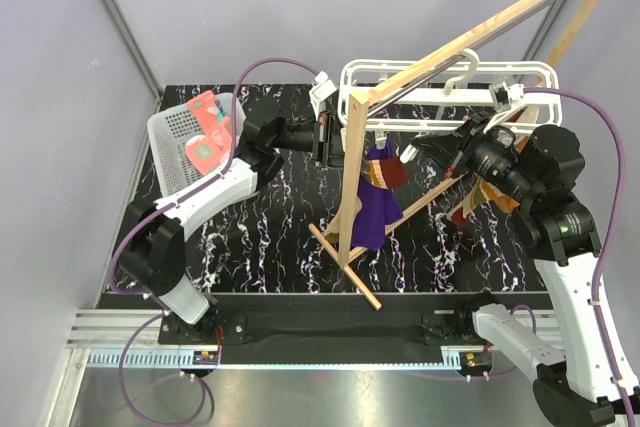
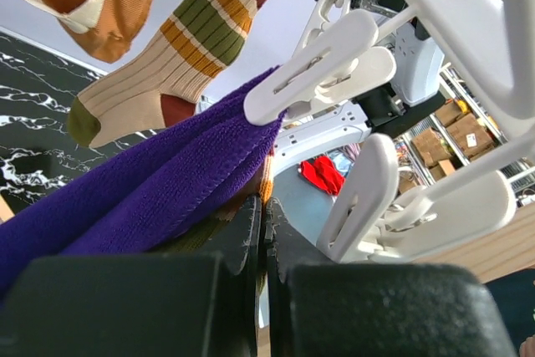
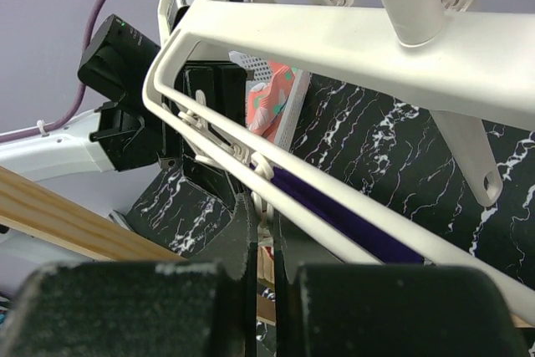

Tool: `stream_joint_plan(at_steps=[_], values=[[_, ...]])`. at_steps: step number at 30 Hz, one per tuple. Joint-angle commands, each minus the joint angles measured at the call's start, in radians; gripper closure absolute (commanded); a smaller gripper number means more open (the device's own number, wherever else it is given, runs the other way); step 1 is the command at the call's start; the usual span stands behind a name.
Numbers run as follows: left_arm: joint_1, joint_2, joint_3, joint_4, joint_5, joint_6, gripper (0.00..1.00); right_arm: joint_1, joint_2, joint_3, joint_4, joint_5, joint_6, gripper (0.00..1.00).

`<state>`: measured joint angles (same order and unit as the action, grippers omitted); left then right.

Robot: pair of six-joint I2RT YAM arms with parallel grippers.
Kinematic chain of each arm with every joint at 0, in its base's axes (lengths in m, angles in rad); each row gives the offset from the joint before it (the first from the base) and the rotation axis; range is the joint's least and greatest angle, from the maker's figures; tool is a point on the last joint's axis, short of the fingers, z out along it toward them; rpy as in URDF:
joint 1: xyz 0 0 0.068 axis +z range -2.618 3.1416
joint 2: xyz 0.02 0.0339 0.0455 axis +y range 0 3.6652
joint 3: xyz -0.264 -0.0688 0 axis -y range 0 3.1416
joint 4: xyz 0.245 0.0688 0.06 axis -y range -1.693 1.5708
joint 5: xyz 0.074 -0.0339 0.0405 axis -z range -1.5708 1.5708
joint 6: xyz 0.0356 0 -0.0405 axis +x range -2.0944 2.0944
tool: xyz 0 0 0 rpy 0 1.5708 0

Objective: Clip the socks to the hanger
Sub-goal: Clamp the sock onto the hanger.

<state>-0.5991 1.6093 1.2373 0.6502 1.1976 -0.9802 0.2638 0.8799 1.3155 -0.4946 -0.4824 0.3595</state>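
The white hanger point(image 1: 420, 97) hangs from a wooden rail, with a tan striped sock point(image 2: 159, 81) clipped up on it. My left gripper point(image 1: 325, 142) point(image 2: 266, 206) is at the hanger's left end, below a white clip point(image 2: 326, 64). Its jaws are shut on the orange-and-olive edge of a second striped sock point(image 2: 269, 180). My right gripper point(image 1: 432, 147) point(image 3: 266, 202) reaches in from the right under the hanger's bars point(image 3: 334, 35). It is shut on the tail of a small white clip point(image 3: 269, 169). Two pink socks point(image 1: 210, 127) lie in the basket.
A purple cloth point(image 1: 372, 217) point(image 2: 142, 181) and an orange-brown cloth point(image 2: 109, 6) hang clipped beside the socks. The wooden stand's post point(image 1: 347, 177) and foot bar point(image 1: 345, 267) stand mid-table between the arms. A white mesh basket point(image 1: 170, 147) sits at the back left.
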Motion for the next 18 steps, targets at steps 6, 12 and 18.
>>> stream_joint_plan(at_steps=[6,12,18], values=[[-0.036,-0.031,0.034,0.160,0.030,-0.084,1.00,0.017,0.027,-0.021,-0.038,-0.078,-0.005,1.00],[-0.041,-0.038,0.021,0.210,0.026,-0.120,1.00,0.015,0.036,-0.029,-0.035,-0.076,-0.007,1.00],[-0.045,-0.031,0.022,0.239,0.034,-0.140,1.00,0.015,0.036,-0.038,-0.024,-0.074,-0.002,1.00]])
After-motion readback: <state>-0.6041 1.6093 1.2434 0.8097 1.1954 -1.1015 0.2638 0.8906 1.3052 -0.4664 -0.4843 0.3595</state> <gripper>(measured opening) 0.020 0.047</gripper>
